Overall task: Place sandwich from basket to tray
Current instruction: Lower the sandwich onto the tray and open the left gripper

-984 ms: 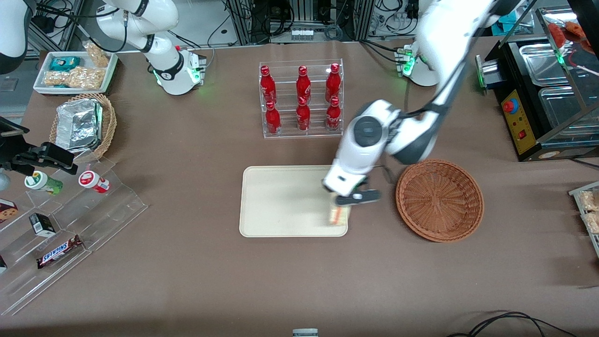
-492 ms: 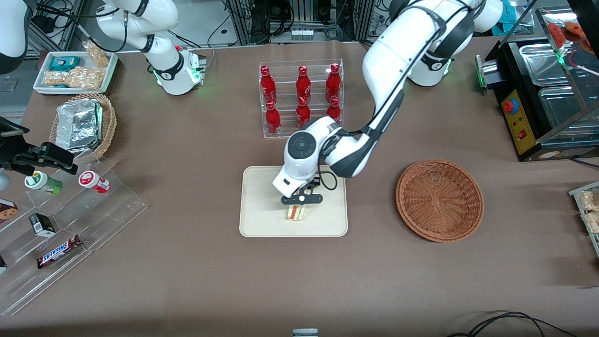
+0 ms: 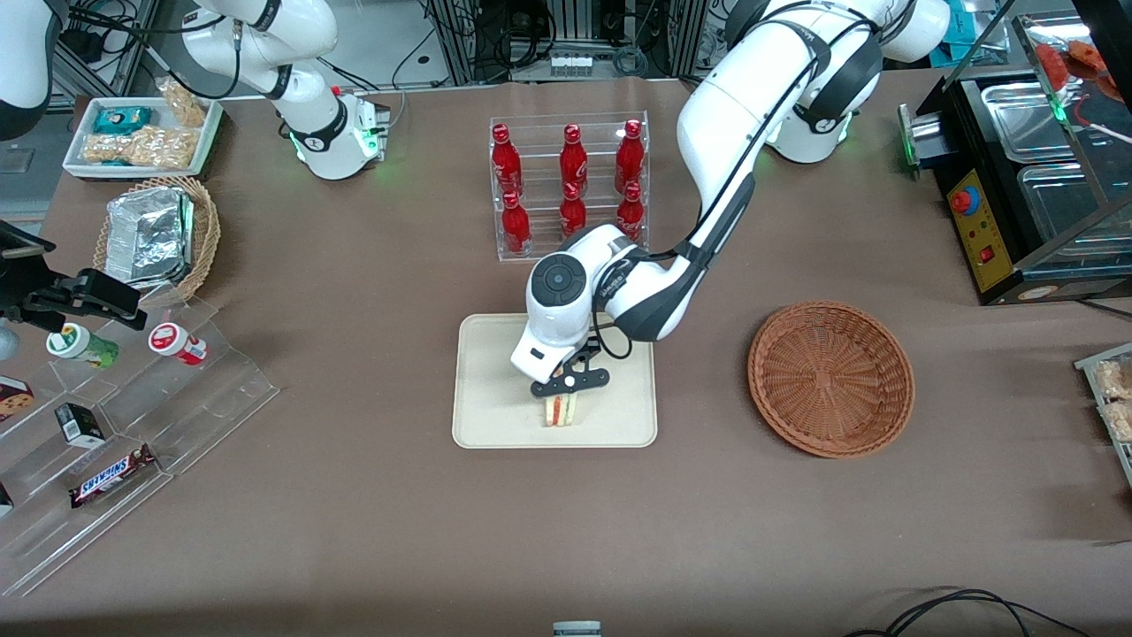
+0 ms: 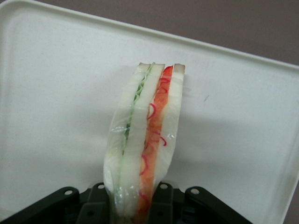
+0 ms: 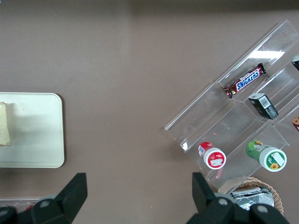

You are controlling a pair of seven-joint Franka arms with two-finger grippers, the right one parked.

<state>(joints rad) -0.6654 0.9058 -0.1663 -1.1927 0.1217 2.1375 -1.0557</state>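
I am watching the gripper (image 3: pixel 561 397) hanging over the tray (image 3: pixel 495 398), clenched on the sandwich (image 3: pixel 559 410) — the wedge is sitting between the fingers, over the part of the tray nearer the front camera. From the front I am seeing only the sandwich's narrow layered edge below the black fingers; the left wrist view is giving me much more — white bread slices, a green layer, a red-orange one with thin red strands, the clear wrap, and the cream tray (image 4: pixel 56 84) all around it. Whether the sandwich (image 4: pixel 142 154) is touching the tray I cannot tell from either view.

The right wrist view is catching the tray's rounded corner (image 5: pixel 46 149) with a sliver of pale bread (image 5: pixel 4 123) at the frame edge, plus a clear stepped display where I am reading "SNICKERS" on a bar (image 5: pixel 245 80). The same bar (image 3: pixel 110 476) is lying toward the parked arm's end of the worktop in the front view.

The basket (image 3: pixel 830 378) is sitting empty toward the working arm's end, well apart from the tray. A clear rack of red bottles (image 3: pixel 570 186) is standing farther from the front camera than the tray, with the arm's wrist partly covering it.
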